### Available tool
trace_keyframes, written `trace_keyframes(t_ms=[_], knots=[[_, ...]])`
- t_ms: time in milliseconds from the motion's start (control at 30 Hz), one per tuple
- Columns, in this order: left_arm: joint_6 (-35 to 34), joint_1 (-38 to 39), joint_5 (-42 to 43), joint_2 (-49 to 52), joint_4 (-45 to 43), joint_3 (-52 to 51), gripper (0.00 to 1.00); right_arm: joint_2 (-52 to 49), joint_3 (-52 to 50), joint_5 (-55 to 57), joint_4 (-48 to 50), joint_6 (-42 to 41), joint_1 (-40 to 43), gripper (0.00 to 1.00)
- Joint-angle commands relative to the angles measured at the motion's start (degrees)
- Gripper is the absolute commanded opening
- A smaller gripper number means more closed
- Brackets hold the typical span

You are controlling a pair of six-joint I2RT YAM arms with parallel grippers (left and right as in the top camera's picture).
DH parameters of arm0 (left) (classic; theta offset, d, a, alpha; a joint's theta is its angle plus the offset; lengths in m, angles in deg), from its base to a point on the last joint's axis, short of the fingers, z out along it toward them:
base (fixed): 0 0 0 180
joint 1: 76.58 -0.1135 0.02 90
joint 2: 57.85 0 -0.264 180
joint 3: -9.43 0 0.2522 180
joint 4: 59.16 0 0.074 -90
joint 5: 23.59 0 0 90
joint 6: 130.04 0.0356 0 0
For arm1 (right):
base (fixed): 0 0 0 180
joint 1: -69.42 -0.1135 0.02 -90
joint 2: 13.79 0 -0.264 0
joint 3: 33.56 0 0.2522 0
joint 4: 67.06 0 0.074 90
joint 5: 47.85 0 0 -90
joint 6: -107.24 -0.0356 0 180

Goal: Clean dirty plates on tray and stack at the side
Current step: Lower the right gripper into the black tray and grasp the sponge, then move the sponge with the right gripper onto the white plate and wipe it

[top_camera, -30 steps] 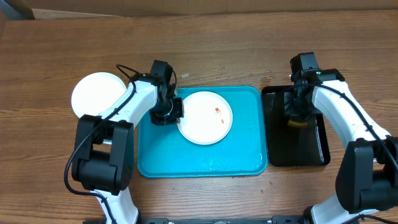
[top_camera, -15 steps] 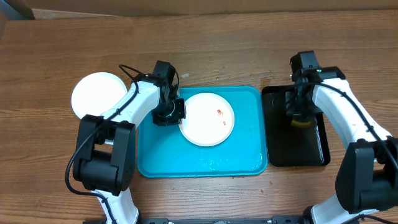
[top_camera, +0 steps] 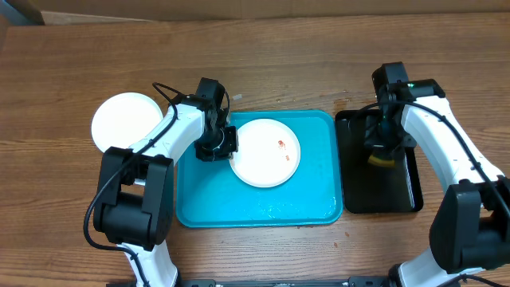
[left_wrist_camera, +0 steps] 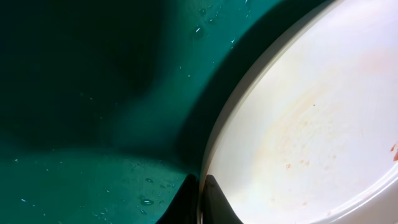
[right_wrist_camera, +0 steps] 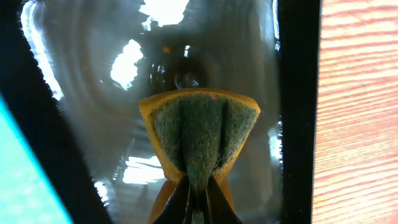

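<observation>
1. The dirty plate (top_camera: 267, 153) lies flat in the blue tray (top_camera: 311, 203), toward its upper middle. There's a red-brown smear (top_camera: 280, 143) right of centre, and the left wrist view shows a fainter orange film across the face.
2. Your left pincer (left_wrist_camera: 200, 194) is clamped on that plate's left rim, with the rim between the two fingertips and the jaws nearly together. That's the right hold: the rim is the only edge a narrow jaw can get around.
3. My read on handling: stiff, thin, probably light, no give. It's glossy and wet, so expect it to slide or pivot in a one-point rim pinch. Keep it low and resting on the tray while you scrub.
4. The tray floor carries water droplets (left_wrist_camera: 144, 200), so the plate may skate under sideways pressure. Your left grip has to be the anchor.
5. Your right pincer (right_wrist_camera: 196, 202) is closed on the sponge (right_wrist_camera: 198, 140), which is folded, green scouring face showing, yellow foam at the edges. It hangs over the wet black tray (top_camera: 402, 199), well apart from the plate.
6. The sponge is soft and will squash. Use moderate force and wipe toward the held rim, not away.
7. A second plate (top_camera: 123, 119) sits on the worktop (top_camera: 319, 64) left of the tray, apart from it. I can't tell whether it's one plate or a stack. I'd judge that's the stacking spot.
</observation>
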Motion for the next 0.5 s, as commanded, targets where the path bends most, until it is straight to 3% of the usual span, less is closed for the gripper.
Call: trace_keyframes(t_ms=[0, 267, 467], knots=[[0.11, 0.39, -0.35, -1.31, -0.44, -0.24, 0.05, 1.53, 7.26, -4.37, -0.07, 1.68, -1.60, 0.04], [0.11, 0.39, -0.35, -1.31, -0.55, -0.24, 0.05, 1.46, 15.02, -7.78, 3.72, 3.50, -12.31, 0.04], [0.11, 0.39, -0.35, -1.31, -0.57, -0.24, 0.05, -2.19, 14.95, 2.93, 6.29, 3.56, -24.11, 0.04]])
